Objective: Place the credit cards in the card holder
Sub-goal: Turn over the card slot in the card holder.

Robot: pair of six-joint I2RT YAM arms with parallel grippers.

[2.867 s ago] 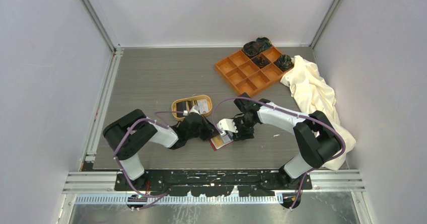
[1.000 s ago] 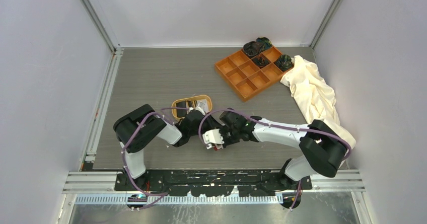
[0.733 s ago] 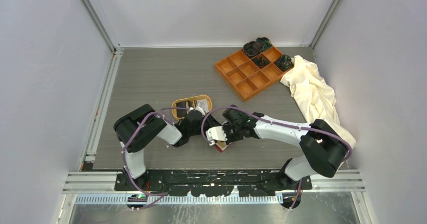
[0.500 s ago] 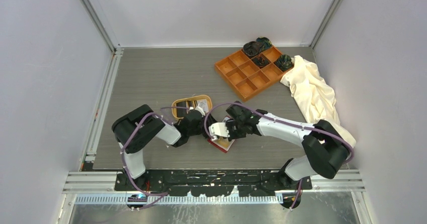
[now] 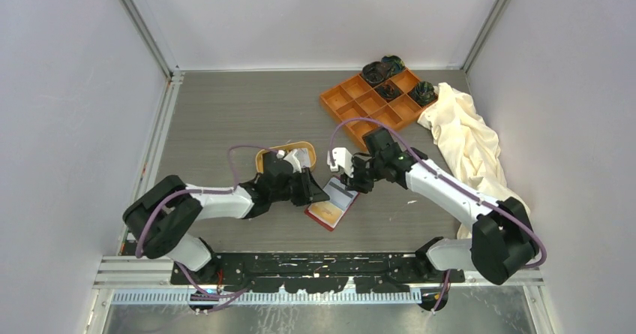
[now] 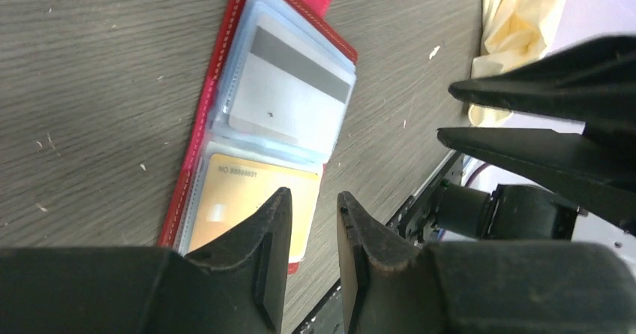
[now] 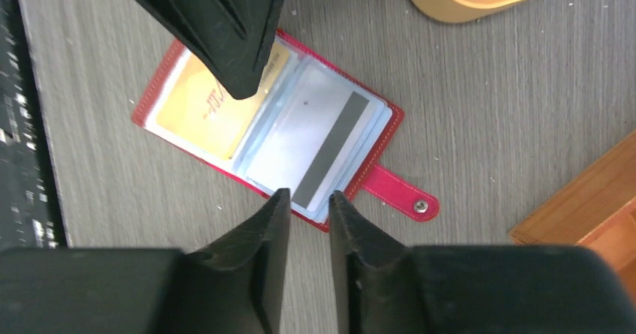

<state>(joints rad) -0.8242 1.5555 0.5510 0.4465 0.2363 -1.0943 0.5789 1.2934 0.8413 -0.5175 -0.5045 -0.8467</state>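
The red card holder (image 5: pixel 330 211) lies open on the table. A white card with a grey stripe (image 7: pixel 315 140) sits in its blue-lined right half and a tan-gold card (image 7: pixel 201 116) in its left half. Both also show in the left wrist view, the white card (image 6: pixel 289 94) and the gold card (image 6: pixel 236 199). My left gripper (image 5: pixel 321 196) hovers over the holder's left half, jaws a narrow gap apart, empty (image 6: pixel 315 199). My right gripper (image 5: pixel 351 184) hangs above the holder's tab edge, jaws a narrow gap apart, empty (image 7: pixel 309 195). More cards (image 5: pixel 298 156) lie in the oval dish.
The oval tan dish (image 5: pixel 262 158) stands just behind the left gripper. The orange twelve-compartment tray (image 5: pixel 371 103) with dark items is at the back right, with a cream cloth (image 5: pixel 469 139) beside it. The holder's snap tab (image 7: pixel 401 197) points toward the tray.
The right gripper has lifted. The left arm has stretched out flatter. The holder now lies open and uncovered with the white card in it.
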